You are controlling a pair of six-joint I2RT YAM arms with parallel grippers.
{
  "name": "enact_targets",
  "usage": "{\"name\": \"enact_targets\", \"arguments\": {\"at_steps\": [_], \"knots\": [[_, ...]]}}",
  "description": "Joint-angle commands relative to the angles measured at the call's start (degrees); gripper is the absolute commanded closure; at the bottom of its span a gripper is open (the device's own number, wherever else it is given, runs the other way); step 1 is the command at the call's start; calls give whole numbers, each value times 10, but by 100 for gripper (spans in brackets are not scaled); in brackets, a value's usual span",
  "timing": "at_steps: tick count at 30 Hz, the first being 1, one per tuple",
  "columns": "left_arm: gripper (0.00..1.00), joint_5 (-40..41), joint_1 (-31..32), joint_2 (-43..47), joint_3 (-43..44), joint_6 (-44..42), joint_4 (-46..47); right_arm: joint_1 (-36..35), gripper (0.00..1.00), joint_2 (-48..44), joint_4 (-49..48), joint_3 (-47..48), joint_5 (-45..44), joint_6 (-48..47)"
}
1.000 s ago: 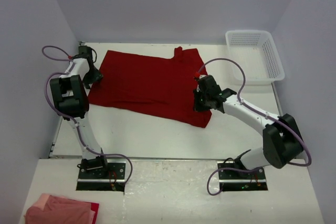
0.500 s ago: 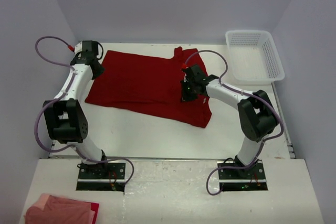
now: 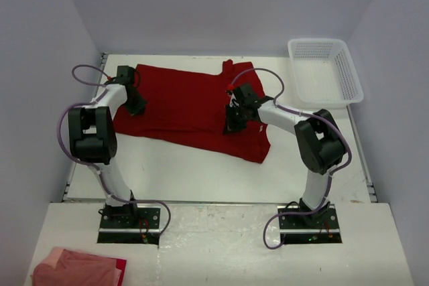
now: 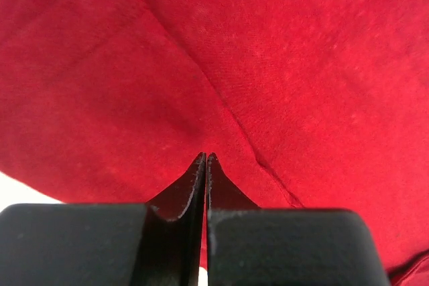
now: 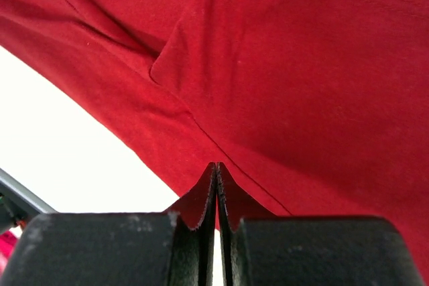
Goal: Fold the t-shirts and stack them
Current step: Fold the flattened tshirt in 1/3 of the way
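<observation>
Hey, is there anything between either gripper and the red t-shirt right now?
Nothing visible. The left gripper and the right gripper are both shut, with their tips right at the red t-shirt and only bare cloth ahead. The white basket sits apart at the table's far right corner.

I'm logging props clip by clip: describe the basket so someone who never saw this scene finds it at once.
Start at the white table, then go to its far right corner. There stands the basket, a white plastic mesh tub with sloping walls. Unlike the deep red t-shirt spread flat to its left, it is rigid, pale and perforated.
</observation>
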State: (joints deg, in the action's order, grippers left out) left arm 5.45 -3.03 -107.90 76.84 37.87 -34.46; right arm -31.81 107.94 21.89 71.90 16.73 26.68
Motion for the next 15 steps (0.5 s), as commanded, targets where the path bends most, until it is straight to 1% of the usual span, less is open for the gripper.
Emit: {"name": "enact_targets", "arguments": {"at_steps": [1,3,7,10,15], "knots": [[100,-33,-4,-12,19,-15,19,-1,100,18,-22,4,37,7],[100,-34,-7,-25,30,-15,14,-1,100,27,-26,0,51,9],[100,-33,-12,-52,34,-11,7,-1,100,35,-22,-13,44,11],[100,-24,-13,-59,30,-6,-1,-2,100,43,-11,-22,31,11],[100,-6,-14,-54,3,6,-25,-4,100,38,-26,-69,15,20]]}}
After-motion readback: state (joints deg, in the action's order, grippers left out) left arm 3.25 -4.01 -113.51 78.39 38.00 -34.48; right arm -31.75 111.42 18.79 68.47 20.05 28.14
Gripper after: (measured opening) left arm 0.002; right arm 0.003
